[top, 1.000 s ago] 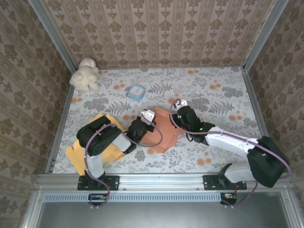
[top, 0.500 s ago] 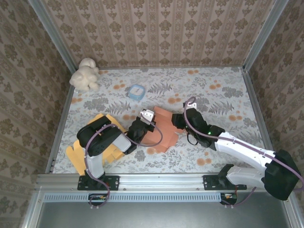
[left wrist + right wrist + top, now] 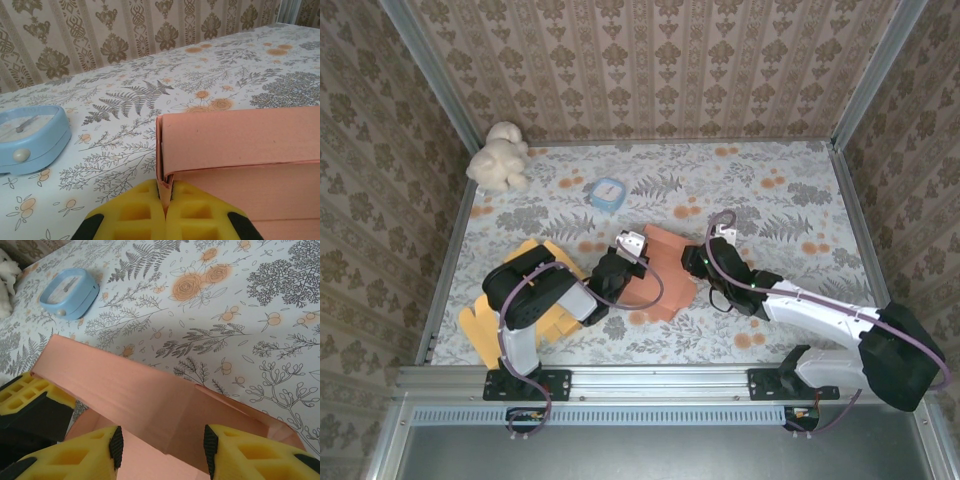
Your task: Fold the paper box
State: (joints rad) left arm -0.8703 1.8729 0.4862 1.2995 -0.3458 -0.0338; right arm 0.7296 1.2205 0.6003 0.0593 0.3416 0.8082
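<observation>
I am pinching the paper box (image 3: 240, 145) with my left gripper (image 3: 165, 200): its two yellow pads (image 3: 135, 210) are pressing together on the thin upright edge of the salmon-coloured card at the box's left corner. The box is lying partly folded near the middle of the flowered table (image 3: 770, 200), between my two arms, with one long flap standing up along its far side. I am holding my right gripper (image 3: 161, 440) over the box's right part with its jaws standing apart and nothing clamped between them; the folded flap is running across just beyond its fingertips, and I cannot tell whether they are touching the card. A blue clock (image 3: 607, 193) is sitting farther back on the table, apart from the box, and a cream plush toy (image 3: 498, 155) is resting in the far left corner.
</observation>
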